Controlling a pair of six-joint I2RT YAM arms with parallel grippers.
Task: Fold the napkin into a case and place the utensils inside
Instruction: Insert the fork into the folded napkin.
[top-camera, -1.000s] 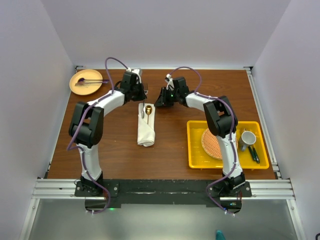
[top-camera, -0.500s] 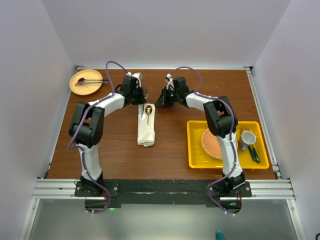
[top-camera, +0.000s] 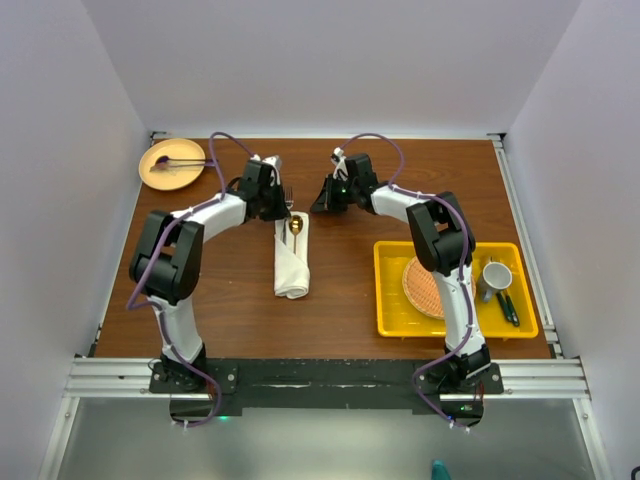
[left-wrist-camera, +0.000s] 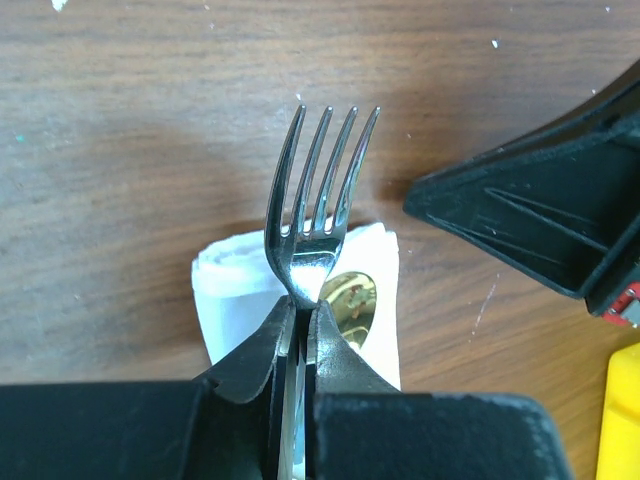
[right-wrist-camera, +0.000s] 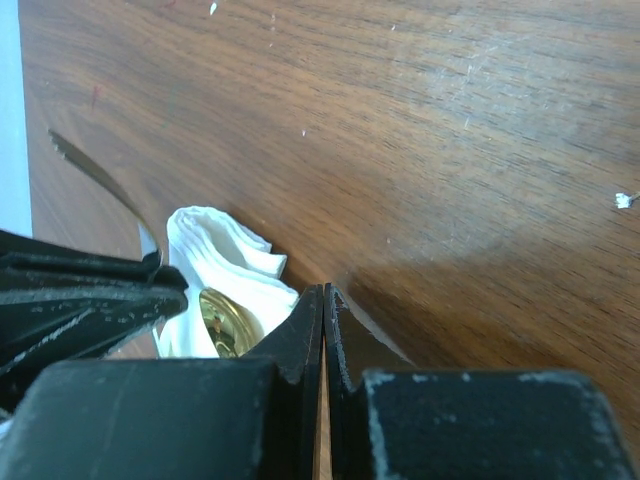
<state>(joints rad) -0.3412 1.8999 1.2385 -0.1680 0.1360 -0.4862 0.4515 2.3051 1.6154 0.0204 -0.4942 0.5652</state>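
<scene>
The napkin (top-camera: 292, 262) lies mid-table, folded into a narrow cream-white case. A gold spoon (top-camera: 296, 224) sits in its far end, with the bowl (left-wrist-camera: 350, 303) sticking out. My left gripper (top-camera: 282, 204) hovers just over that end, shut on the neck of a shiny fork (left-wrist-camera: 320, 195) whose tines point away across the table. In the left wrist view the left gripper (left-wrist-camera: 302, 312) pinches the fork just above the napkin (left-wrist-camera: 235, 290). My right gripper (top-camera: 318, 205) is shut and empty, to the right of the case's far end. In the right wrist view the right gripper (right-wrist-camera: 323, 292) is beside the napkin (right-wrist-camera: 225, 250).
A yellow tray (top-camera: 385, 290) at the right holds a round woven orange mat (top-camera: 423, 287), a mug (top-camera: 496, 275) and dark green-handled utensils (top-camera: 508, 307). A tan plate (top-camera: 160, 176) with a purple utensil (top-camera: 180, 161) sits at the back left corner.
My left gripper has carried the fork nearer, toward the far end of the case. The right gripper's jaws have closed, and that arm has hardly moved.
</scene>
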